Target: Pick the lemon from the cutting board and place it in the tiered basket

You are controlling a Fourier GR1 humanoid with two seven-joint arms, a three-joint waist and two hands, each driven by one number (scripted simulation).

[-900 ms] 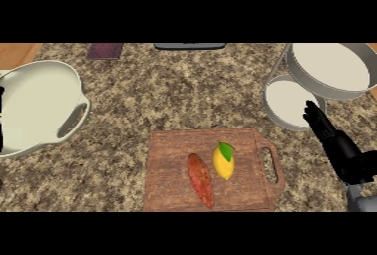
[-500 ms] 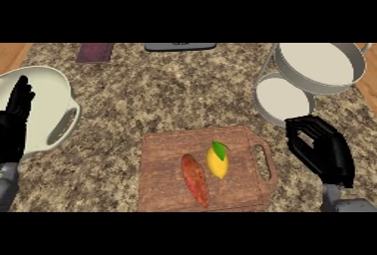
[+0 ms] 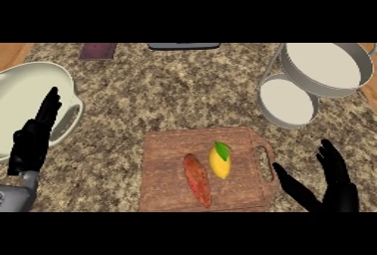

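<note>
A yellow lemon with a green leaf lies on the wooden cutting board, right of a reddish sweet potato. The tiered basket stands at the upper right, with a large upper tray and a smaller lower tray. My right hand is open at the lower right, just past the board's handle, thumb pointing toward the board. It touches nothing. My left hand is open at the left edge, fingers up, resting in front of a white bowl.
A large white bowl sits at the left edge. A dark purple item and a dark flat object lie along the counter's far edge. Speckled counter stretches between the board and the basket.
The view has barely shifted, so the board and basket sit in nearly the same places. My right hand has dropped lower and spread beside the board's handle. My left hand shows more fully.
</note>
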